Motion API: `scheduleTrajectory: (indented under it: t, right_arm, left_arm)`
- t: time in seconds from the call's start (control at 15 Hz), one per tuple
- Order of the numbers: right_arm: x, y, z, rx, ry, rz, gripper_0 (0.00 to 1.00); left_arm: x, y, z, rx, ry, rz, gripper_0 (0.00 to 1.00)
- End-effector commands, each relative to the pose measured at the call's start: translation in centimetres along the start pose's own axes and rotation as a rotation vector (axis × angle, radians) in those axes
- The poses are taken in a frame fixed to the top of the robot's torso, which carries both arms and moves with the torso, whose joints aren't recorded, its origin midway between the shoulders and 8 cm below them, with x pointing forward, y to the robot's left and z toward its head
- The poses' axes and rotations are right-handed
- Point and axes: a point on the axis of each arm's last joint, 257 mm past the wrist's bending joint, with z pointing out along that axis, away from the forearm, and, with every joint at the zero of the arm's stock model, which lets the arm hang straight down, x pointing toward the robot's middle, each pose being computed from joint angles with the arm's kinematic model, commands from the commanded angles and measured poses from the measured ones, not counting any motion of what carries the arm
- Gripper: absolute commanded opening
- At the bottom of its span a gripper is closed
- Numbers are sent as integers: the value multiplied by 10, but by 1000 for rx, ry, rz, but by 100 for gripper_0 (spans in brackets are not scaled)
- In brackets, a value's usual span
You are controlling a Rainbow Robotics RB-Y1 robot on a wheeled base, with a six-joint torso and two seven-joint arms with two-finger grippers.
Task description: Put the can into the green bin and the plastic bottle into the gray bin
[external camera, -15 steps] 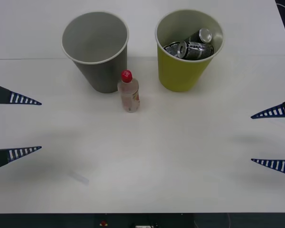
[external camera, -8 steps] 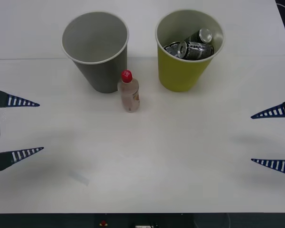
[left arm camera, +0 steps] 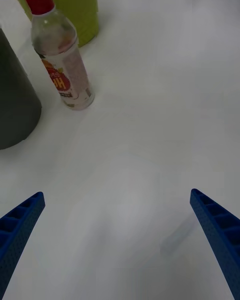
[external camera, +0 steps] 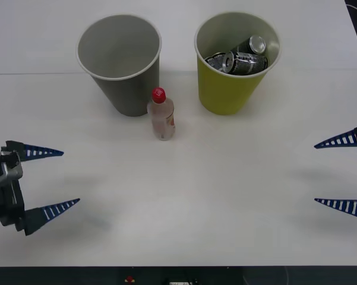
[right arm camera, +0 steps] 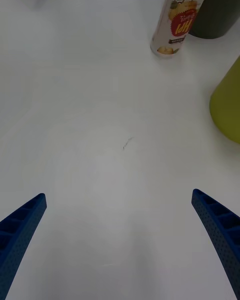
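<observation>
The plastic bottle (external camera: 161, 115) (left arm camera: 60, 52) (right arm camera: 177, 19) stands upright with its red cap, just in front of the gray bin (external camera: 119, 62) (left arm camera: 14, 102) (right arm camera: 215, 7). To the right stands the green bin (external camera: 236, 61) (left arm camera: 70, 5) (right arm camera: 229, 105), holding three dark cans (external camera: 239, 56). My left gripper (external camera: 47, 181) hangs open at the left front of the table, angled toward the bottle and well short of it. At the right edge my right gripper (external camera: 343, 172) stays open and holds nothing.
The white table (external camera: 202, 202) stretches bare between the grippers and the bins. A seam runs across it behind the bins. The table's front edge lies below both grippers.
My left gripper has moved inward and toward the front, turning to face the bottle. The right arm, bottle and bins have not moved.
</observation>
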Motion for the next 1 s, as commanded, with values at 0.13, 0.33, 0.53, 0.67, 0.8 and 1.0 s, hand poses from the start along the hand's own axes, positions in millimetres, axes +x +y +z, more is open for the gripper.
scheduleTrajectory:
  t: [0.13,0.33,0.53,0.67,0.8,1.0]
  right_arm:
    - [0,0,0,0,0,0,100]
    - [0,0,0,0,0,0,100]
    - [0,0,0,0,0,0,100]
    - [0,0,0,0,0,0,100]
    - [0,0,0,0,0,0,100]
    - [0,0,0,0,0,0,100]
  left_arm:
    - [-5,-7,21,-70,-64,-140,100]
    - [-6,-12,34,-133,-99,-223,100]
    - [-4,-16,46,-197,-126,-319,100]
    - [-4,-16,56,-239,-146,-367,100]
    - [-3,-16,63,-284,-159,-411,100]
    - [-3,-11,72,-387,-188,-459,100]
